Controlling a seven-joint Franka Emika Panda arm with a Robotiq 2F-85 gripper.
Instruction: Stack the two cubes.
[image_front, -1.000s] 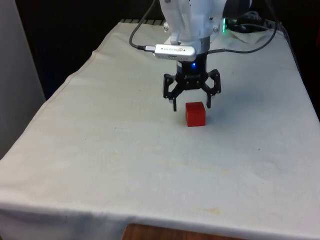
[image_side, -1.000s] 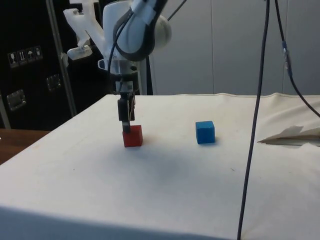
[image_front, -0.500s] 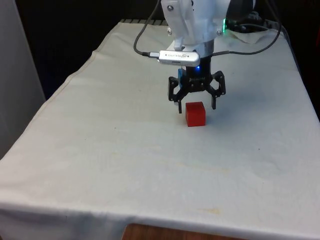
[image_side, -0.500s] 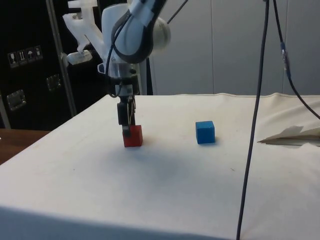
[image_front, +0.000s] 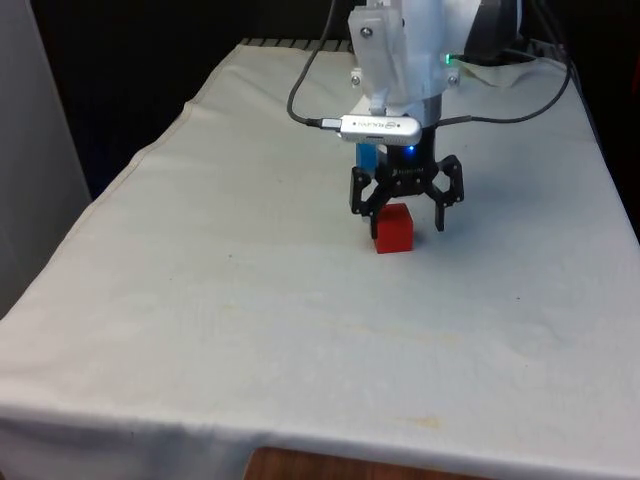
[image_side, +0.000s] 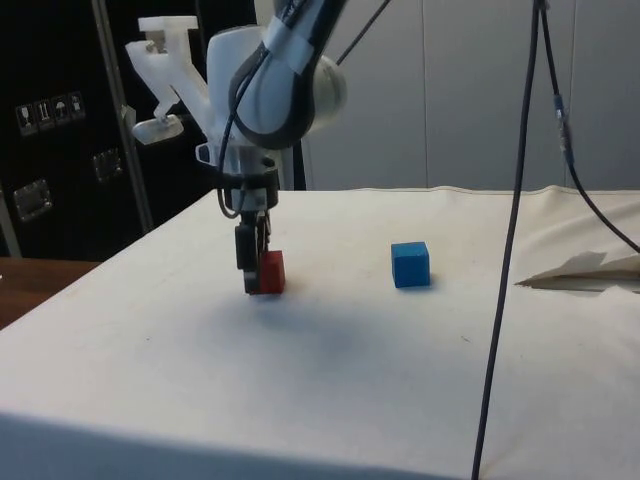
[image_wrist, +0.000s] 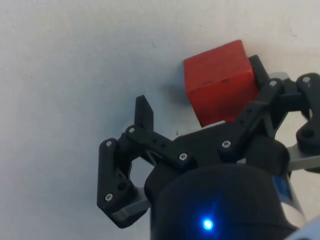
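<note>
So the gripper (image_front: 407, 214) is down low at the red cube (image_front: 394, 229), fingers spread wide. In the front view the cube sits between the two black fingers but not centred: it's closer to the finger on the front view's left, with a clear gap to the one on the front view's right. The wrist view agrees that it's off-centre. The red cube (image_wrist: 220, 81) is right up against one fingertip (image_wrist: 258, 67), looks like touching or as good as, while the other fingertip (image_wrist: 144, 112) is well apart from it with bare cloth in between. So nothing is pinched; the cube just rests flat on the table (image_front: 250, 290), on the white cloth.

From the side view the gripper (image_side: 251, 268) hangs straight down with the fingertips near the cloth, and the red cube (image_side: 270, 271) peeks out just behind the fingers, partly covered by them.

The blue cube (image_side: 410, 264) is also flat on the cloth, well apart from the red one, further towards the robot's end of the table. In the front view only a sliver of the blue cube (image_front: 368, 156) shows, behind the gripper body, beyond the red cube. A black cable (image_side: 508, 250) hangs down through the side view nearer the camera.
</note>
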